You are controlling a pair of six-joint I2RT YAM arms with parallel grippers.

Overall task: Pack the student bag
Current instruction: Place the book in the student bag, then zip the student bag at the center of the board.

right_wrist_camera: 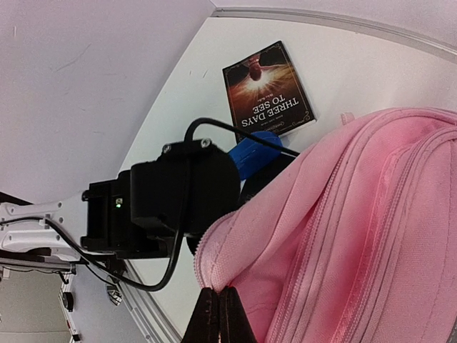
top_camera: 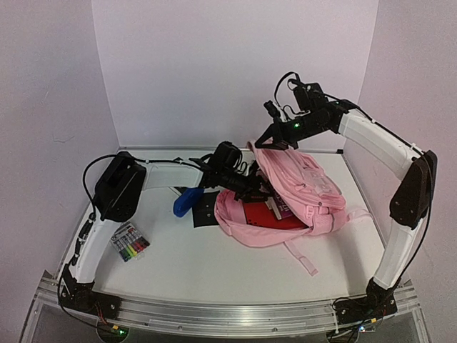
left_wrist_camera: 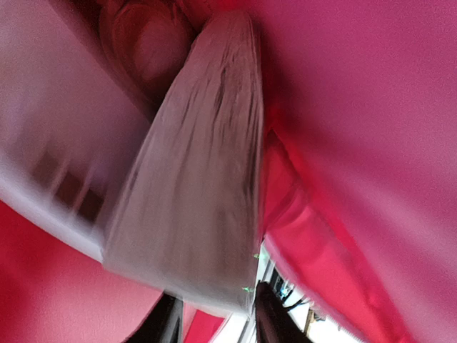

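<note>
Right hand (right_wrist_camera: 220, 294) on student bag (right_wrist_camera: 357, 236) edge

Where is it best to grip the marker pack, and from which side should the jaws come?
Probably from straight above, jaws closing on the long edges of the marker pack. It lies flat on the table, apart from other things, so those edges are free.

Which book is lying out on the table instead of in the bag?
The dark-covered one titled Three Days to See, flat on the table beside the student bag. The red one sits inside the bag's open mouth.
</note>
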